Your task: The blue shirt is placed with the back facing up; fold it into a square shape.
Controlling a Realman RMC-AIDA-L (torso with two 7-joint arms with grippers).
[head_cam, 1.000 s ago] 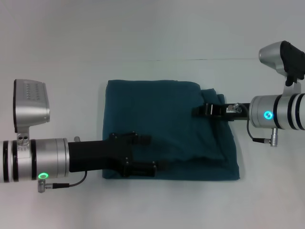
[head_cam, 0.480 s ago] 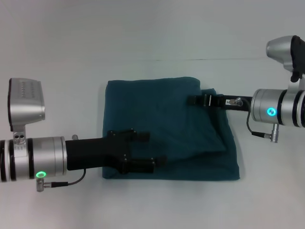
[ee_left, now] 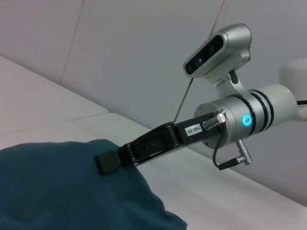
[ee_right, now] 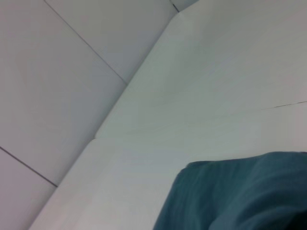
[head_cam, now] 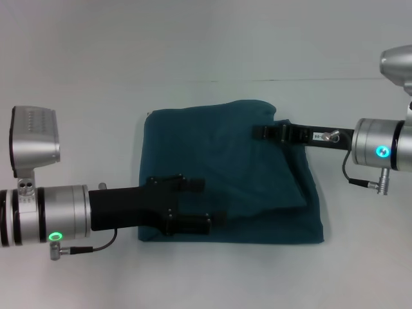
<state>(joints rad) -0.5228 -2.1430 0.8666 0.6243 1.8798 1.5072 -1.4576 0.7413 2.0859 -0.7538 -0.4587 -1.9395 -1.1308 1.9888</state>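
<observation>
**Operator:** On the white table (head_cam: 206, 38), state the position of the blue shirt (head_cam: 225, 161) and of each gripper relative to it.

**Technician:** The blue shirt lies at the table centre as a folded, near-square bundle, plain side up. The left gripper (head_cam: 206, 203) sits over the bundle's near left part, with its two fingers spread apart and nothing visible between them. The right gripper (head_cam: 261, 132) is at the bundle's far right part, where the top layer rises into a ridge.

**Operator:** Is the right gripper holding fabric?

**Technician:** Judged yes. In the left wrist view its tip (ee_left: 108, 162) is pressed closed against the cloth (ee_left: 72, 187), and the fabric peaks at that point. The contact face itself is not visible.

**Operator:** Which relation governs the next move?

**Technician:** The raised flap lies on the right arm's side; the remaining bundle extends leftward from that gripper. The right arm is therefore nearer the loose layer, while the left hovers open above the cloth.
</observation>
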